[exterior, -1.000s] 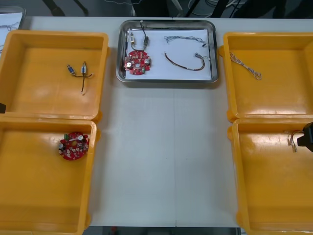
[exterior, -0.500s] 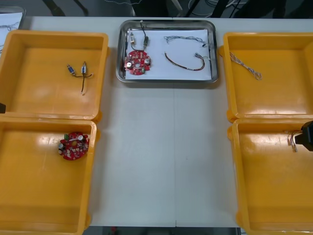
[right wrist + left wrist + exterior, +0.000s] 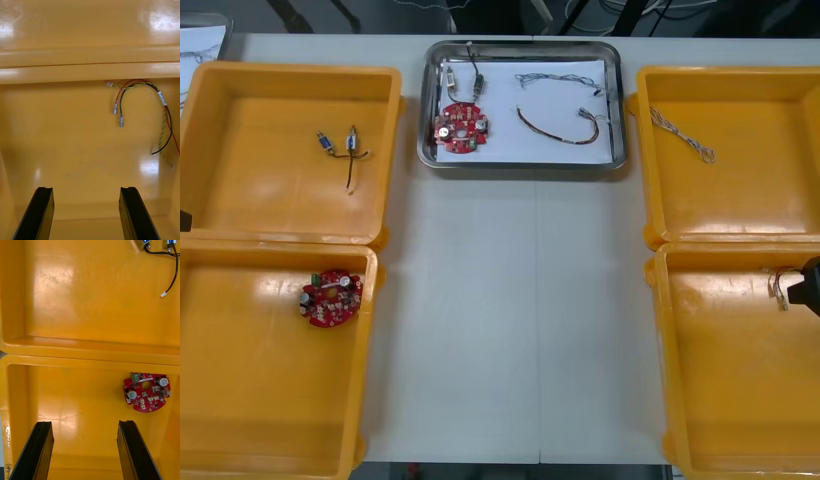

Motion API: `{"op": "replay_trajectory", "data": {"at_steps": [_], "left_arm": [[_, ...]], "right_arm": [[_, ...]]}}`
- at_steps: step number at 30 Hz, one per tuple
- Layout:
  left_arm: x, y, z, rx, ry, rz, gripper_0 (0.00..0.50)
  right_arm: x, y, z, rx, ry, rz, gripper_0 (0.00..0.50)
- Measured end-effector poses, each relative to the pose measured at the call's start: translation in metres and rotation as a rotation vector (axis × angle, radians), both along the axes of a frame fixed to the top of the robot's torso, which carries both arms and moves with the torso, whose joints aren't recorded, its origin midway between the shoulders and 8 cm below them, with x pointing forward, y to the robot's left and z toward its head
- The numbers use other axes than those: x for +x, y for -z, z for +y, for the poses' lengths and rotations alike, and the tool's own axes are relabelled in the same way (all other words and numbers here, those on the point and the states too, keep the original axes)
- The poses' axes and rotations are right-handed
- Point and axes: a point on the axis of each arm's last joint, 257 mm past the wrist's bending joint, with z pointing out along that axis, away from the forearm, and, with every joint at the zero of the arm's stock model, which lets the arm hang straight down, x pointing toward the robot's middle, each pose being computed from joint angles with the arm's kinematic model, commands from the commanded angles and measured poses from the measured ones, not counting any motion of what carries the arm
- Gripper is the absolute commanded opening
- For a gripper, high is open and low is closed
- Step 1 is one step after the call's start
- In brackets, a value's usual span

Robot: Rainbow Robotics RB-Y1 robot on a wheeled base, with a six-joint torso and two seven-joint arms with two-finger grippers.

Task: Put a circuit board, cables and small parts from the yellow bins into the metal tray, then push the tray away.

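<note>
Left tool, spread apart and empty, was over the lower-left yellow bin with a red circuit board just ahead of it. Right tool, likewise apart and empty, was over the lower-right bin at the frame's right edge, red and yellow cable ahead. Top centre: metal tray on the table held a second board and cables.

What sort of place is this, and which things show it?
Probably an electronics kitting bench in a robot lab: yellow bins stand at both sides, a metal tray holds a round red circuit board and cables, and the left gripper and right gripper hang open over the near bins.
</note>
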Motion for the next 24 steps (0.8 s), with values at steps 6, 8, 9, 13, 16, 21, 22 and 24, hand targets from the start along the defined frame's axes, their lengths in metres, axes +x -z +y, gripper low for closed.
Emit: {"op": "replay_trajectory", "data": {"at_steps": [6,8,9,13,16,21,22,24], "left_arm": [[0.000,0.000,0.000,0.000,0.000,0.001,0.500],[0.000,0.000,0.000,0.000,0.000,0.001,0.500],[0.000,0.001,0.000,0.000,0.000,0.001,0.500],[-0.001,0.001,0.000,0.000,-0.001,0.003,0.500],[-0.001,0.001,0.000,0.000,-0.001,0.003,0.500],[-0.001,0.001,0.000,0.000,-0.001,0.003,0.500],[-0.001,0.001,0.000,0.000,-0.001,0.003,0.500],[-0.001,0.001,0.000,0.000,-0.001,0.003,0.500]], "right_arm": [[-0.001,-0.016,0.004,0.014,-0.027,-0.031,0.500],[-0.001,-0.019,0.004,0.005,-0.033,-0.041,0.500],[-0.001,-0.021,0.004,0.001,-0.035,-0.043,0.500],[-0.001,-0.023,0.004,-0.002,-0.043,-0.045,0.500],[-0.001,-0.024,0.004,-0.002,-0.043,-0.046,0.500],[-0.002,-0.024,0.004,-0.002,-0.044,-0.046,0.500],[-0.002,-0.024,0.004,-0.001,-0.044,-0.046,0.500],[-0.002,-0.024,0.004,-0.001,-0.044,-0.046,0.500]]}}
